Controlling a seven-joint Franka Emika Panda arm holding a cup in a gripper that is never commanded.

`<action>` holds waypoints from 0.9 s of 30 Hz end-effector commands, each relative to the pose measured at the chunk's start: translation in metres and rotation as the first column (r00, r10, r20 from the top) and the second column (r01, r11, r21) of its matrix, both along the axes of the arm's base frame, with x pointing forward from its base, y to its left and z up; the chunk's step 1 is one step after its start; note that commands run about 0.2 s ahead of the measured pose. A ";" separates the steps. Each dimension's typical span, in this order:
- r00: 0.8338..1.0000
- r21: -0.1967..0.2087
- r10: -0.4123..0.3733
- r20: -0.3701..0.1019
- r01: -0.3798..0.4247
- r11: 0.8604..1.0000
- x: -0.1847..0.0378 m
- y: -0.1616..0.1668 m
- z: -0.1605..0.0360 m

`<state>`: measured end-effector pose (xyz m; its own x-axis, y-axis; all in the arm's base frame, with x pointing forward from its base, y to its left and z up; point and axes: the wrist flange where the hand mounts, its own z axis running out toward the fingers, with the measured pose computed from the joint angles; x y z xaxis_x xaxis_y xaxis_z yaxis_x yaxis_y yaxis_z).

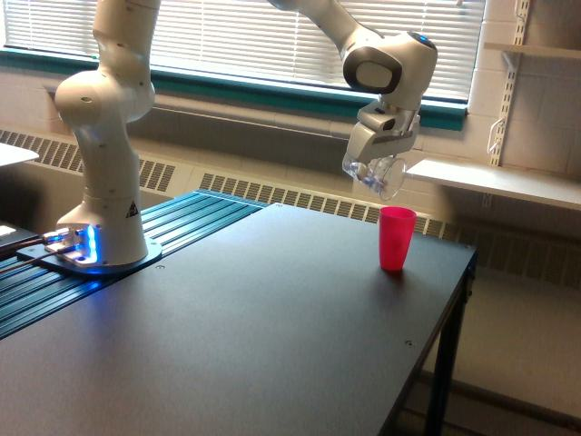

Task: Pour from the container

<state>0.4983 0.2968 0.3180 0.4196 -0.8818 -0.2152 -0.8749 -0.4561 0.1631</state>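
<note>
Fingers (370,169) clamped on clear mug (385,175), tilted, held above pink cup (396,238), slightly toward exterior view's left of it. Cup near tabletop (272,318) far edge. Risk: mug mouth not centred over cup, contents spill onto tabletop.

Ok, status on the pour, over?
Gripper shut on clear cup, tilted, in the air just above the pink cup. Pink cup upright on the table. Nothing between them.
</note>
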 end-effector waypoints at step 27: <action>0.998 -0.007 -0.038 -0.042 0.038 0.999 0.013 0.010 -0.006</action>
<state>0.5098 0.3058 0.3125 0.3965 -0.8866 -0.2380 -0.8750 -0.4434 0.1943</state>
